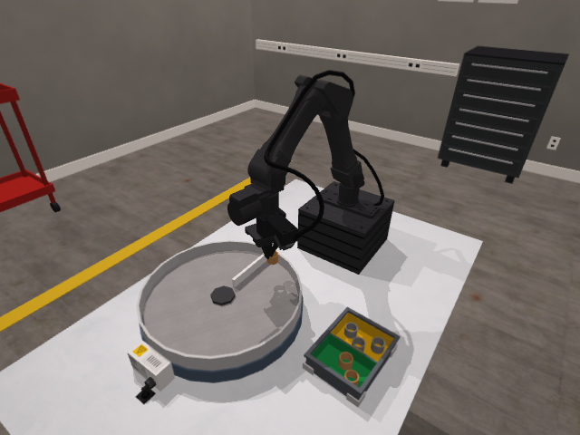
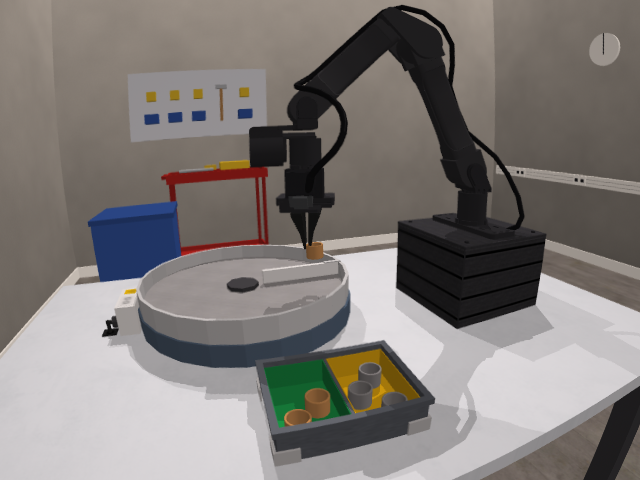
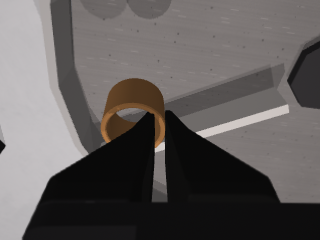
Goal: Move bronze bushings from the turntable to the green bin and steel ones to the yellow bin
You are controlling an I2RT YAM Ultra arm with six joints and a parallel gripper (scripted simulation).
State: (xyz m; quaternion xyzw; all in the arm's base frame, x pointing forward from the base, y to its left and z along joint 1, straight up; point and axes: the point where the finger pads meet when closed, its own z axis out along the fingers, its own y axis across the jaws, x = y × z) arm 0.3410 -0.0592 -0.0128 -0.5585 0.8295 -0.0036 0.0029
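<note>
My gripper (image 1: 270, 253) is shut on the wall of a bronze bushing (image 1: 273, 257) and holds it just above the far rim of the grey turntable (image 1: 219, 306). The bushing also shows in the exterior view (image 2: 314, 250) and in the wrist view (image 3: 133, 113), with the fingertips pinching its wall. The turntable carries a white bar (image 1: 247, 272) and a black centre hub (image 1: 221, 295); I see no other bushing on it. The green bin (image 2: 299, 390) holds two bronze bushings. The yellow bin (image 2: 382, 378) holds three steel bushings.
The arm's black base block (image 1: 346, 225) stands behind the turntable. A small white control box (image 1: 149, 366) sits at the turntable's front left. A red cart (image 2: 217, 206) and a blue box (image 2: 135, 237) stand beyond the table.
</note>
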